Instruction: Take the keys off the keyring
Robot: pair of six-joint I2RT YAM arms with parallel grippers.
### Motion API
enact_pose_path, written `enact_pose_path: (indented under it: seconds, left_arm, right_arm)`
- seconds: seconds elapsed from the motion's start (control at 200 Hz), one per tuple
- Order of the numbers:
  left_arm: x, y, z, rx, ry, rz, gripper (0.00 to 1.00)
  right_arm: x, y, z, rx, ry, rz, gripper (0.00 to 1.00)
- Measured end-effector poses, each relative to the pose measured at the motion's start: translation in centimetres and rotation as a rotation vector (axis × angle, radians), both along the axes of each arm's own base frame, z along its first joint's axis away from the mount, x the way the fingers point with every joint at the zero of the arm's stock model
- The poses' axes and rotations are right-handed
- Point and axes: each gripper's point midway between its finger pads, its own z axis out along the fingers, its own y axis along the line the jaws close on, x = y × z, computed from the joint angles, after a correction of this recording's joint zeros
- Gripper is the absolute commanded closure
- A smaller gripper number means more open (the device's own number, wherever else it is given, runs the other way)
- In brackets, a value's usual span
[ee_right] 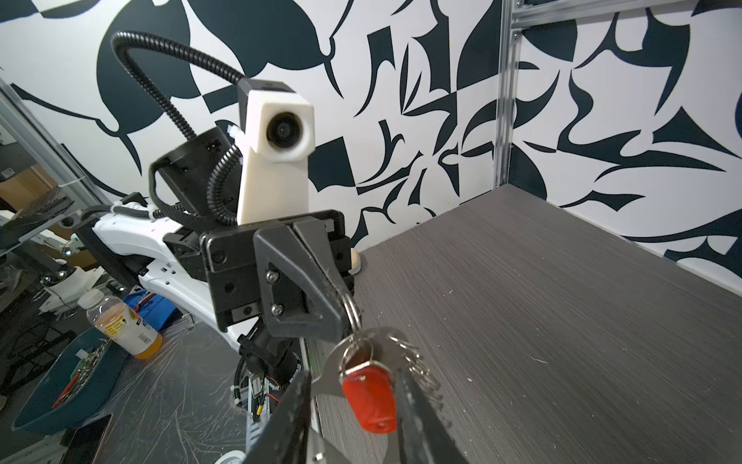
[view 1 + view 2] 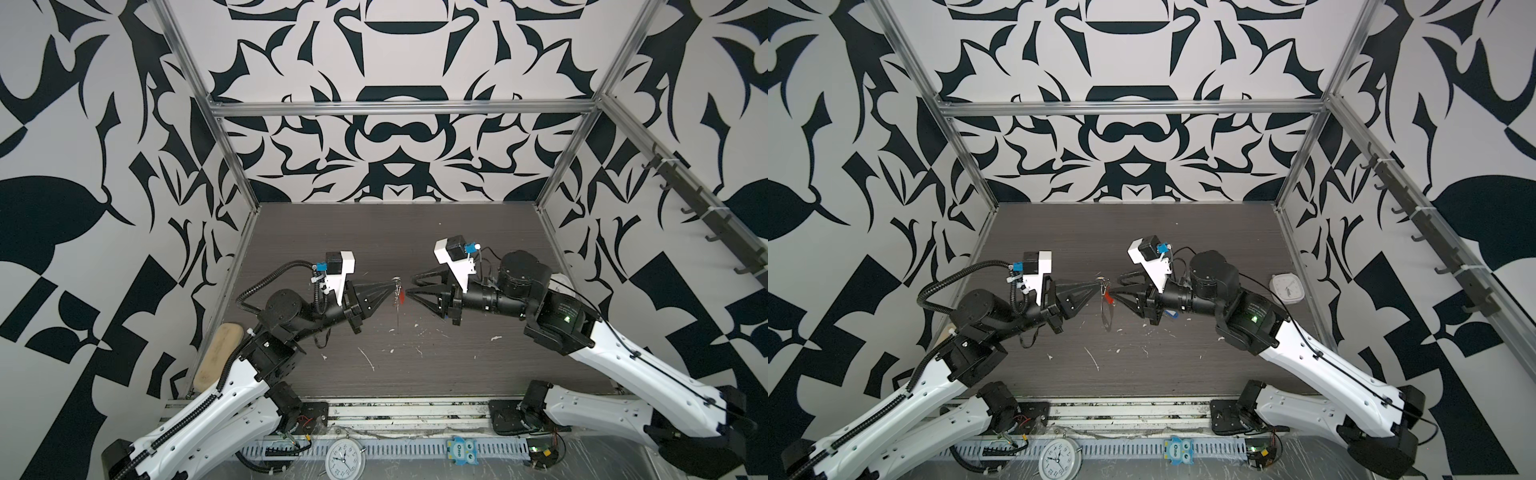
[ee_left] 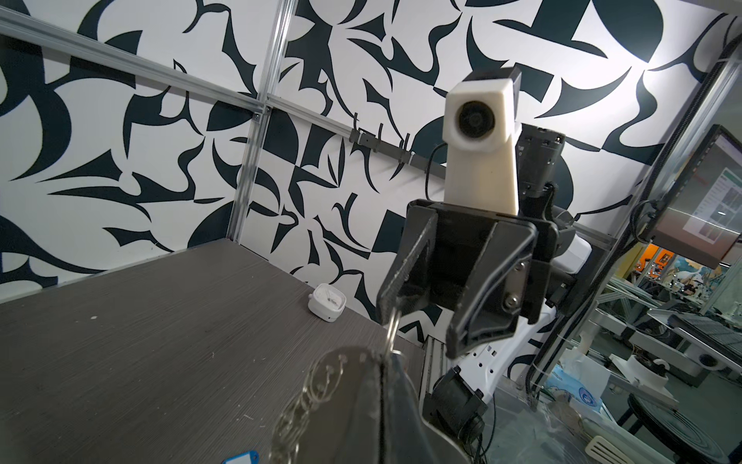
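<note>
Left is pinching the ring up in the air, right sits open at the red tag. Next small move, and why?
Probably close the right gripper on the red key. In the right wrist view it hangs just in front of the open fingers, seemingly untouched, while the left gripper is shut on the keyring, holding it above the table. A firm grip there should come before any pull.

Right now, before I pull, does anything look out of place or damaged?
Nothing damaged. The left hand pinches the keyring in mid-air, the red key dangling just in front of the open right hand. The blue key lies apart on the table, which carries white scuffs.
</note>
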Motion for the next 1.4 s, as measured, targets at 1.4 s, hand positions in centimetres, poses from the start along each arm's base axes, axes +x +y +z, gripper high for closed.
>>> enact_pose_path:
  seconds: [1.4]
  left_arm:
    - [-1.9,-0.4,0.5,-0.014,-0.013,-0.112,1.0]
  right_arm:
    - [-0.6,1.2,-3.2,-0.063,-0.025,0.029,0.55]
